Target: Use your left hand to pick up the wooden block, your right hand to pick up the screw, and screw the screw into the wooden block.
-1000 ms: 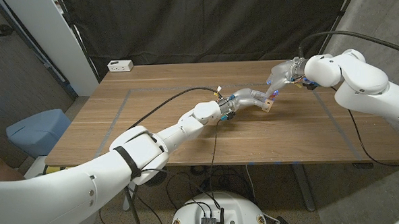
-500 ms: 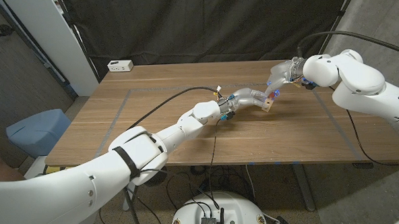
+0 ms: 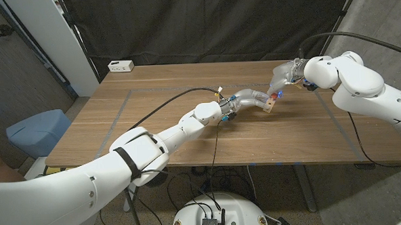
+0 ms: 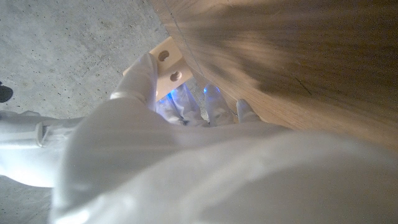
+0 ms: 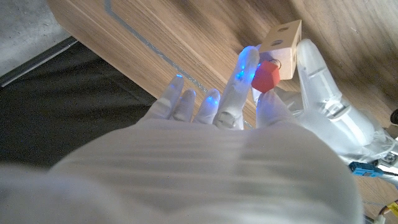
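L hand (image 3: 249,98) gripped the block (image 5: 283,38); R hand (image 3: 280,75) pinched the red-headed screw (image 5: 266,77) against the block's face, just past its fingertips. Pickups done; driving judged incomplete.

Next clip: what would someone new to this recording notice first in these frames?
The two hands meeting over the right middle of the wooden table: the left hand holds a small wooden block with round holes, and the right hand pinches a red-headed screw right against it. Blue lights glow on the fingertips. A white power strip sits at the table's far left corner.
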Robot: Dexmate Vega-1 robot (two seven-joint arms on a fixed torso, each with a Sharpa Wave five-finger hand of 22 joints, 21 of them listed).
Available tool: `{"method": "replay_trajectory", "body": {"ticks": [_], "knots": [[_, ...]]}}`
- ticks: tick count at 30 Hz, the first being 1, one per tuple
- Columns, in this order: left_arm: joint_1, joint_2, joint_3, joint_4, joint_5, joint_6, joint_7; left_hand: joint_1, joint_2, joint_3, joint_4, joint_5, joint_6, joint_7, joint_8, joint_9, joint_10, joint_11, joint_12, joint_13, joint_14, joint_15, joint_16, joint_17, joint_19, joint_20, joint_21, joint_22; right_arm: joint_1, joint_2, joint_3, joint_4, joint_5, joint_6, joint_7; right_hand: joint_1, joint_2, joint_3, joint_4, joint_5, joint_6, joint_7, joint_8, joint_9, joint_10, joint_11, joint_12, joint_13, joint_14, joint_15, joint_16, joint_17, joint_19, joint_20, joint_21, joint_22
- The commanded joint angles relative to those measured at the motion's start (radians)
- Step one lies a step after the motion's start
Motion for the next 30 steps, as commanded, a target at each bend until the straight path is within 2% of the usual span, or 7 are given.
{"method": "replay_trajectory", "body": {"ticks": [1, 11, 24, 30], "knots": [[-0.002, -0.003, 0.002, 0.003, 0.003, -0.002, 0.005, -0.051, 0.065, 0.068, 0.059, 0.006, 0.053, 0.021, 0.011, 0.006, 0.011, 0.003, 0.021, 0.003, 0.012, -0.053, 0.002, 0.001, 0.007, 0.004, 0.008, 0.005, -0.01, 0.003, 0.0, 0.003, -0.015, -0.012, -0.01, -0.012, 0.001, -0.005, 0.0, -0.002, 0.022, -0.001, 0.009, 0.002, 0.018, 0.003, 0.005, 0.0, 0.014, -0.13, 0.007, 0.0, 0.011, -0.004, 0.004, 0.004], [-0.001, -0.006, 0.001, 0.005, 0.002, -0.004, 0.009, -0.051, 0.066, 0.069, 0.06, 0.007, 0.052, 0.02, 0.01, 0.006, 0.012, 0.004, 0.021, 0.003, 0.012, -0.053, 0.001, 0.001, 0.006, 0.004, 0.008, 0.005, -0.021, 0.0, 0.008, -0.005, -0.018, -0.029, -0.019, -0.057, -0.009, -0.022, 0.014, -0.004, 0.032, 0.006, 0.003, -0.001, 0.032, 0.007, 0.001, -0.002, 0.031, -0.124, 0.008, -0.002, 0.023, -0.006, 0.006, 0.004], [-0.008, -0.015, -0.003, 0.029, -0.003, -0.022, 0.012, -0.053, 0.062, 0.065, 0.061, 0.006, 0.054, 0.022, 0.011, 0.006, 0.011, 0.003, 0.021, 0.003, 0.014, -0.055, 0.003, 0.002, 0.01, 0.002, 0.009, 0.005, -0.041, -0.011, 0.043, -0.04, 0.004, -0.094, -0.041, -0.113, -0.028, -0.045, 0.03, -0.006, 0.02, 0.018, -0.014, -0.003, 0.035, 0.023, -0.008, -0.003, 0.036, -0.111, 0.002, -0.005, 0.026, -0.003, 0.005, 0.004], [-0.016, -0.024, -0.007, 0.055, -0.007, -0.038, 0.013, -0.054, 0.062, 0.065, 0.061, 0.005, 0.055, 0.021, 0.012, 0.006, 0.014, 0.001, 0.022, 0.003, 0.014, -0.056, 0.003, 0.002, 0.01, 0.003, 0.009, 0.005, -0.073, -0.028, 0.086, -0.069, 0.049, -0.145, -0.087, -0.144, -0.03, -0.053, 0.039, -0.004, -0.015, 0.023, -0.036, -0.002, 0.027, 0.037, -0.018, -0.003, 0.034, -0.105, -0.005, -0.006, 0.027, 0.001, 0.004, 0.004]]}}
